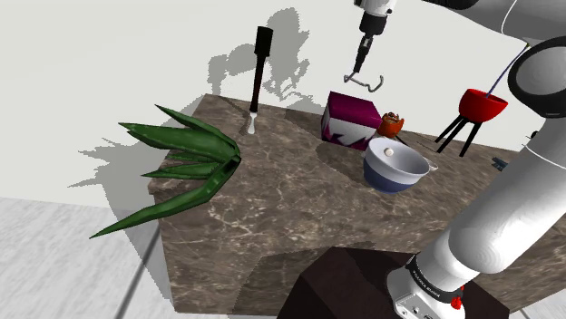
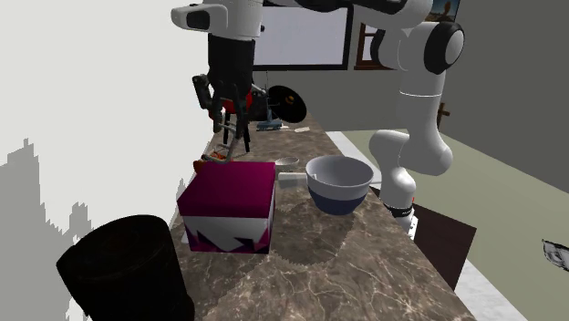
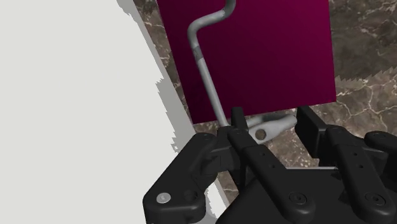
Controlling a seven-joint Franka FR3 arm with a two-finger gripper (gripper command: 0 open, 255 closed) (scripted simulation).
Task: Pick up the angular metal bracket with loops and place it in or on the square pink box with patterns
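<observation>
- A brown marbled table [image 1: 299,199] carries everything; the robot's stand is at the shoulder view's lower right.
- A spiky green plant [image 1: 186,168] lies at the table's edge on the shoulder view's left, well apart from the box.
- A tall black thing with a pale lower tip [image 1: 262,54] stands upright at the far edge, between the plant and the box.
- A blue bowl with a white inside [image 1: 395,165] sits near the box, on the side towards the stand.
- A small orange-red thing [image 1: 391,124] stands just beside the box, behind the bowl in the shoulder view.
- A red cup on black tripod legs [image 1: 479,106] stands further to the shoulder view's right.
- The magenta box [image 1: 351,120], white-patterned on its sides, has a plain flat top facing up.
- The gripper [image 1: 360,71] hangs above the box, fingers closed on the looped end of the grey metal bracket [image 3: 207,70].
- The bracket is in the air just over the box top, apart from it; its bent bar reaches out across the magenta top in the wrist view.
</observation>
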